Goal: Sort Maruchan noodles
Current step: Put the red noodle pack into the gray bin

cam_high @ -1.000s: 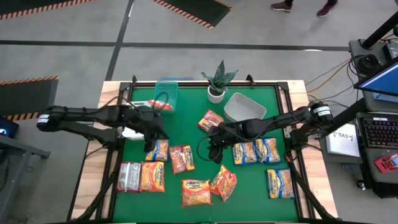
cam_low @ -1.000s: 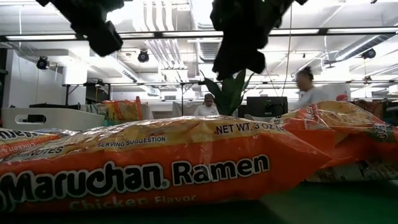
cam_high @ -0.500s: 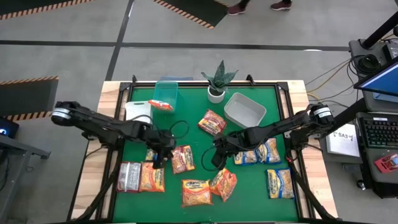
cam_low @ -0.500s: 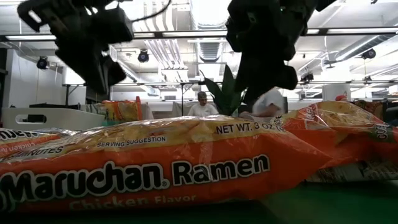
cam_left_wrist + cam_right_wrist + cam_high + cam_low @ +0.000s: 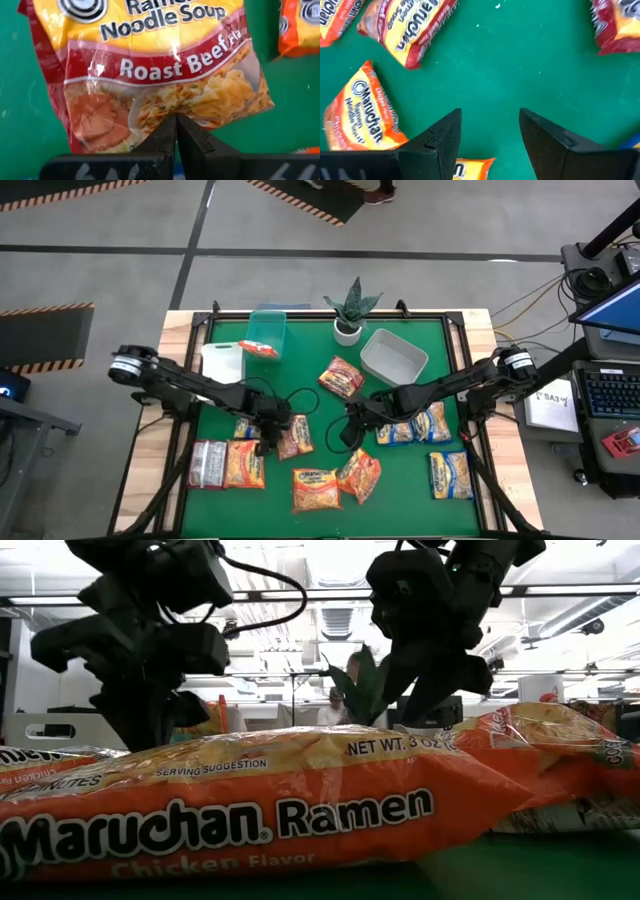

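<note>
Both end effectors: left [image 5: 175, 131] pressed together over half-hidden Roast Beef packet [image 5: 150, 75], right [image 5: 490, 125] spread.

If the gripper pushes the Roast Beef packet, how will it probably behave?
The Roast Beef packet lies flat on the green mat, so it should slide, not roll. Its glossy, crinkled wrapper looks slippery and soft at the edges. The left gripper, shut just above it, may skid off.
</note>
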You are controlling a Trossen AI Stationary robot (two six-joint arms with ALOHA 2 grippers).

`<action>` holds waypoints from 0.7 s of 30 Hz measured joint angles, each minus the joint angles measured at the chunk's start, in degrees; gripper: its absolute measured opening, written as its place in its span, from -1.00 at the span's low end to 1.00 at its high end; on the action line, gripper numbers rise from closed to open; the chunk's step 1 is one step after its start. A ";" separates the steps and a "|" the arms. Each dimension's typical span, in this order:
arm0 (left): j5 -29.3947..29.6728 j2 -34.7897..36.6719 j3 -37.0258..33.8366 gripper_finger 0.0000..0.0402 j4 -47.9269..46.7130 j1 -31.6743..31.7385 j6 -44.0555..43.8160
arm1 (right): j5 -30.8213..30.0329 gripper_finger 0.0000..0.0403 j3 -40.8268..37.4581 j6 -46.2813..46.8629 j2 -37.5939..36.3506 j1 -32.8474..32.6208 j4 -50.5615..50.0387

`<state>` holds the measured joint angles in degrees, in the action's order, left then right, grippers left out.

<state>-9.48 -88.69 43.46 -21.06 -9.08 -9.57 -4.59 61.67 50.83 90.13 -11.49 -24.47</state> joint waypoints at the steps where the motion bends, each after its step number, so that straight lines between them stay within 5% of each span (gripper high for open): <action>1: 0.01 -0.44 0.00 -1.00 1.27 0.00 0.24 | -0.41 -0.07 0.00 -0.59 0.00 0.00 0.07; 9: 12.03 -0.17 0.00 -1.00 9.90 0.22 7.62 | -2.05 -0.04 0.00 -1.33 0.00 0.47 6.08; 17: 10.93 4.25 0.00 -1.00 9.51 0.21 10.56 | -2.15 0.20 -0.04 -1.31 0.00 3.28 10.42; 21: 2.15 5.34 0.00 -1.00 9.70 -0.03 9.34 | -2.42 0.36 -0.27 -0.97 0.09 3.93 10.43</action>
<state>-7.34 -83.35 43.46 -11.36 -9.11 -0.23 -7.01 61.40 49.85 90.22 -7.55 -14.04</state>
